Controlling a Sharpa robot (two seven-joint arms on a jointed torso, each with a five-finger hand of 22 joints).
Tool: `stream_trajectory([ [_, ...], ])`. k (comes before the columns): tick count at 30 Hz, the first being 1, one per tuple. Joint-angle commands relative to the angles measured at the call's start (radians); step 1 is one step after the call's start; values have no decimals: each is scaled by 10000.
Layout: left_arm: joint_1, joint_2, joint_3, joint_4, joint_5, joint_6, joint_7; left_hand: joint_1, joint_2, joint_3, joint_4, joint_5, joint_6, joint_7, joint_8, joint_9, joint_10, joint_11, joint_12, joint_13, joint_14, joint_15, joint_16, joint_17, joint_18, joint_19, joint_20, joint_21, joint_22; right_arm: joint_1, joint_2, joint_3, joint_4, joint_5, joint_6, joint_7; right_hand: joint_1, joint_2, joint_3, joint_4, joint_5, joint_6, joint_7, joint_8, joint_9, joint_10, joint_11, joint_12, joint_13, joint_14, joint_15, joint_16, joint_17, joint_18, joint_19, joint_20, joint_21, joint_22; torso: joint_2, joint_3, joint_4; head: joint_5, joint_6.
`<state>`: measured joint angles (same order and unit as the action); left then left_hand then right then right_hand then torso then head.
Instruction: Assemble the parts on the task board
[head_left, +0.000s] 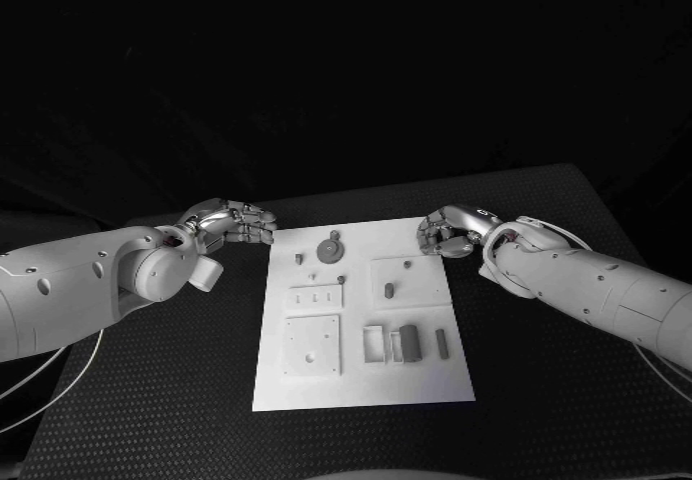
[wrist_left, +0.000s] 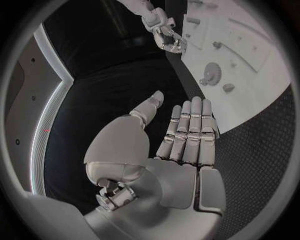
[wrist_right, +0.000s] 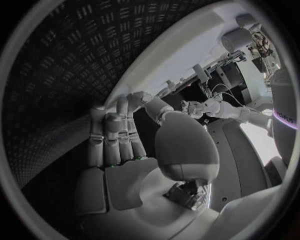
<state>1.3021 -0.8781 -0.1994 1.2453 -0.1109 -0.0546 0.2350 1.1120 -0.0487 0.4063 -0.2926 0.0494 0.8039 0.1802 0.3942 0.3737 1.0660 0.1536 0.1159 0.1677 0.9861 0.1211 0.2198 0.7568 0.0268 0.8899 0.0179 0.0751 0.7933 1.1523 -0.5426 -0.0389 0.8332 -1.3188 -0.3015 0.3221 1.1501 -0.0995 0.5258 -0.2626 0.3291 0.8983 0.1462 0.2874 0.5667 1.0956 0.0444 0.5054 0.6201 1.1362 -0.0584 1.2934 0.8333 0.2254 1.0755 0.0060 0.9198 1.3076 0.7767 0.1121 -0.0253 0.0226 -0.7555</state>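
The task board (head_left: 364, 380) is a white rectangular plate lying flat in the middle of the black textured tabletop (head_left: 562, 400), its long sides running away from the robot. Small grey parts lie on it or sit in its recesses: a round disc part (head_left: 332, 247) near the far edge with a tiny piece just beside it, a small square raised panel (head_left: 410, 279) carrying an oval peg, a low block with three slots (head_left: 317, 298), a larger square plate (head_left: 312, 345) toward the near left corner, and a row of upright rectangular blocks (head_left: 405, 342) toward the near right. The left hand (head_left: 231, 224) hovers just off the board's far left corner, over the bare tabletop; in its wrist view the fingers (wrist_left: 187, 131) lie straight and close together with the thumb set apart, nothing between them, and the palm is empty. The right hand (head_left: 450, 233) sits at the board's far right corner, at or just over its edge; whether it touches the plate cannot be told. Its fingers (wrist_right: 115, 134) are curled, the thumb tip close to the index fingertip, and it holds nothing.
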Motion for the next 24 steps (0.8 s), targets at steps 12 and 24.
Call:
stream_trajectory([
  [12, 19, 15, 10, 21, -18, -109, 1, -27, -99, -55, 6, 40, 15, 83, -61, -16, -30, 73, -66, -17, 50, -12, -48, 19, -98, -27, 22, -56, -15, -25, -100, -9, 301, 363, 54, -108, -59, 184, -10, -67, 59, 271, -32, 149, 124, 184, -61, -87, -29, 47, -112, 64, -31, 364, 26, -23, 77, 196, -5, 17, -13, 22, 19],
  [24, 263, 225, 24, 26, -995, -409, -442, -725, -258, -504, 30, 44, 560, -133, 77, 56, 571, -201, 188, 136, 455, -188, 100, 200, -31, 365, -129, 71, 34, 395, -350, 91, 1064, 189, -18, -321, -62, 163, -9, -109, 62, 316, -55, 174, 165, 224, -81, -119, -44, 63, -135, 71, -37, 364, 45, -40, 93, 196, -70, 10, -56, 75, 218],
])
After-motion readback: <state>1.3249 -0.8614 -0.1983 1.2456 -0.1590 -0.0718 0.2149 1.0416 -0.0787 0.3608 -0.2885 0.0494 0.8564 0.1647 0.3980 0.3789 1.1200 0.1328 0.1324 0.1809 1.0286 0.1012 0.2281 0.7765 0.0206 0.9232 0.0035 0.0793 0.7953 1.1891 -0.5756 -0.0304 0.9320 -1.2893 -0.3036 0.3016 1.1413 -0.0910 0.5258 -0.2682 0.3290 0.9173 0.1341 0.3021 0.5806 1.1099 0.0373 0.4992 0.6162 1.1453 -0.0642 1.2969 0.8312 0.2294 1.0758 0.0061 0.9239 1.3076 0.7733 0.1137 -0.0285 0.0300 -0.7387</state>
